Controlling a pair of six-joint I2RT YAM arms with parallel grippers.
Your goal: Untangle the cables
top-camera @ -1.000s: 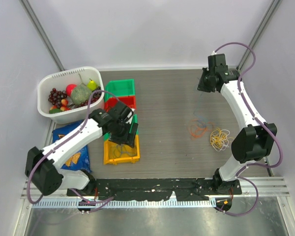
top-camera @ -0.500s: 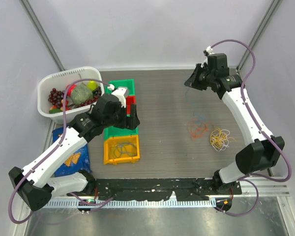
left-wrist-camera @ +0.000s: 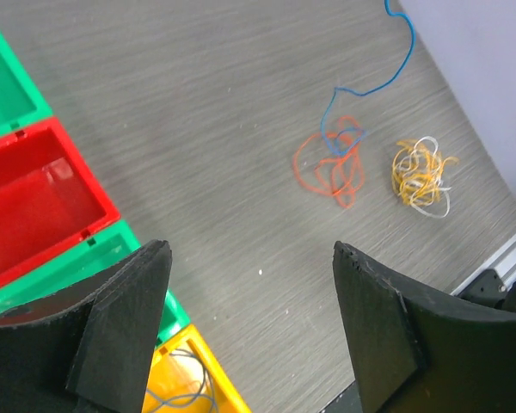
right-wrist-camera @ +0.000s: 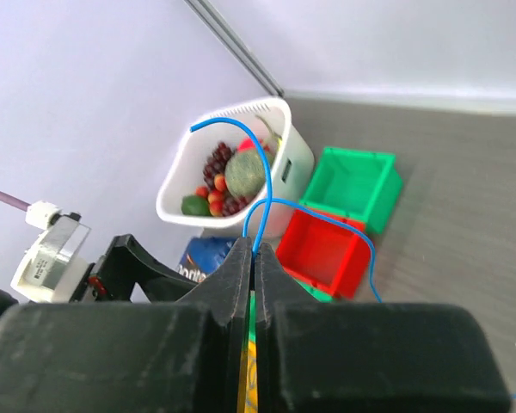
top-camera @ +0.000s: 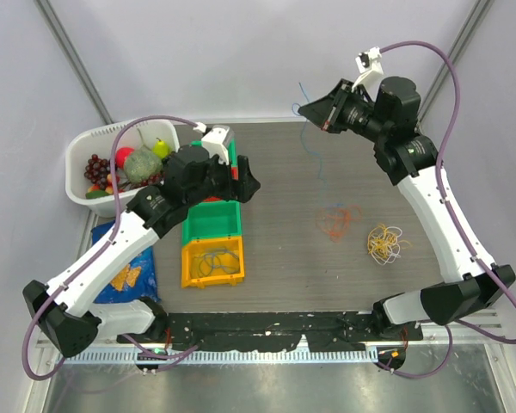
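Item: blue cable [right-wrist-camera: 268, 200], raised.
I log right gripper [right-wrist-camera: 254, 258] clamped on it, tail in orange tangle [left-wrist-camera: 327, 168]; left gripper [left-wrist-camera: 249, 258] wide, empty.

Blue cable [left-wrist-camera: 410, 39] strung upward from orange tangle [left-wrist-camera: 329, 168], yellow bundle [left-wrist-camera: 421, 174] just beside

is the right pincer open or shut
Shut: the right pincer has its fingers pressed together, with the blue cable clamped between them.
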